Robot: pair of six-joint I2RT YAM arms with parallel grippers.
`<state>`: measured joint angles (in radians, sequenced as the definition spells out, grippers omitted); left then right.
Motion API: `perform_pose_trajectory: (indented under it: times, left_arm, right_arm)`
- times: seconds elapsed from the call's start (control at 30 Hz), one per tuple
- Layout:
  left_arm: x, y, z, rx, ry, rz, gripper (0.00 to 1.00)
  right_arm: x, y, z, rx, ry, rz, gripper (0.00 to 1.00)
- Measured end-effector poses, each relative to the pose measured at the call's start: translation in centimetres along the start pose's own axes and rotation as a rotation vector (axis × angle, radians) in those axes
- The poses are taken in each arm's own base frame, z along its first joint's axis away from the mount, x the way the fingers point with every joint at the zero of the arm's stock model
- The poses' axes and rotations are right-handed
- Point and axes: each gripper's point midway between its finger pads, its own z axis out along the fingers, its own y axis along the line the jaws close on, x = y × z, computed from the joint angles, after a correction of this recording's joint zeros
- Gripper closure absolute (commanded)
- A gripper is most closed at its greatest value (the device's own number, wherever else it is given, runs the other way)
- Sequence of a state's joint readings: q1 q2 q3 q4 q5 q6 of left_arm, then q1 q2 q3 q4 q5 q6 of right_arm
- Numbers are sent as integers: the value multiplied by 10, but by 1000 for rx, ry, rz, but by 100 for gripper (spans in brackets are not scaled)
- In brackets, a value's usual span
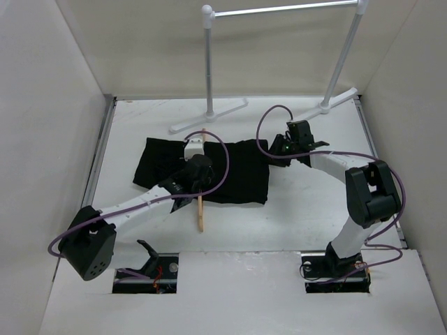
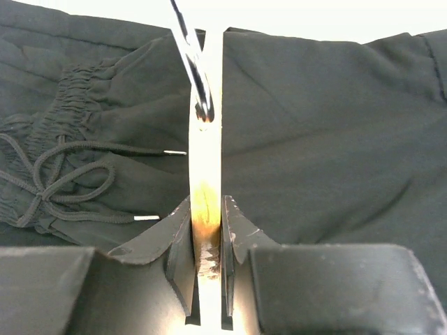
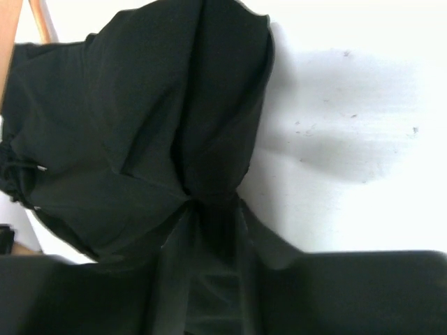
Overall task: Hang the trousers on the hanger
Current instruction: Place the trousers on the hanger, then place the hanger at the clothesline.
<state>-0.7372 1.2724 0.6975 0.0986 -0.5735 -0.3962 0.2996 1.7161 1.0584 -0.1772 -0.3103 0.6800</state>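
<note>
The trousers (image 1: 237,178) lie in a folded black heap on the white table (image 1: 314,209), toward its far-left part, in front of the grey rail stand (image 1: 209,63). The left wrist view shows their elastic waistband (image 2: 77,91) and a tied drawstring (image 2: 56,174) on the left side of the heap.

The hanger (image 1: 200,213) is seen edge-on over the trousers. Its lower wooden end reaches past their near edge toward the arm bases, and its metal hook (image 2: 192,63) is at the middle of the wood.

The left arm stretches low from its base at the near-left corner, across the table to the middle of the trousers. The left gripper (image 1: 198,166) is pressed onto the tan wood, one finger on each flat face.

The right arm rises from the near-right base, folds at the elbow and reaches left to the trousers' right edge. The right gripper (image 1: 274,150) is there, and the cloth bunches to a narrow neck between its fingers (image 3: 244,244). The fingers are opening.
</note>
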Motion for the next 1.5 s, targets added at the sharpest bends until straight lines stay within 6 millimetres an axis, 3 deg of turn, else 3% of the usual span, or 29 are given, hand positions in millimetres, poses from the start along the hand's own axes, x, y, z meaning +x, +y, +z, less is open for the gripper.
perform_pose_trajectory:
  times: [0.13,0.23,0.3,0.33,0.37,0.4,0.53,0.63,0.73,0.9,1.1,1.27,1.37,1.5]
  left_arm:
    - [-14,-8,-7,8,-21,-1,99]
    - [-32,-16,-19,27,-58,-17,99]
    - [-44,-22,-27,46,-87,-34,99]
    - [-52,-27,-33,60,-107,-45,99]
    - [-54,-29,-34,65,-110,-50,99]
    - [-55,-30,-35,67,-113,-55,99]
    - [-50,-32,-34,67,-100,-57,99]
    - [-52,-36,-37,70,-95,-52,100]
    - [-62,-42,-41,82,-105,-63,100]
    - [-76,-50,-46,100,-122,-111,100]
    - [-71,-51,-49,95,-104,-124,100]
    - [-68,-51,-50,92,-94,-134,100]
    - [-67,-51,-50,88,-94,-144,100]
    - [-68,-49,-50,82,-94,-155,98]
  right_arm:
    - [-2,-1,-8,15,-30,-8,38]
    - [-1,10,-35,-8,-82,-30,35]
    - [3,28,-63,-58,-135,-69,42]
    - [8,56,-93,-142,-185,-120,55]
    - [15,75,-104,-193,-204,-161,58]
    - [24,91,-112,-240,-219,-196,59]
    - [120,167,-134,-489,-72,-385,45]
    - [177,192,-128,-573,43,-460,35]
    - [197,196,-110,-572,83,-464,34]
    - [190,202,-88,-558,35,-425,35]
    - [182,209,-76,-564,-14,-385,43]
    - [190,207,-65,-569,-6,-341,46]
    - [200,204,-58,-563,15,-327,67]
    - [202,201,-55,-555,18,-287,81]
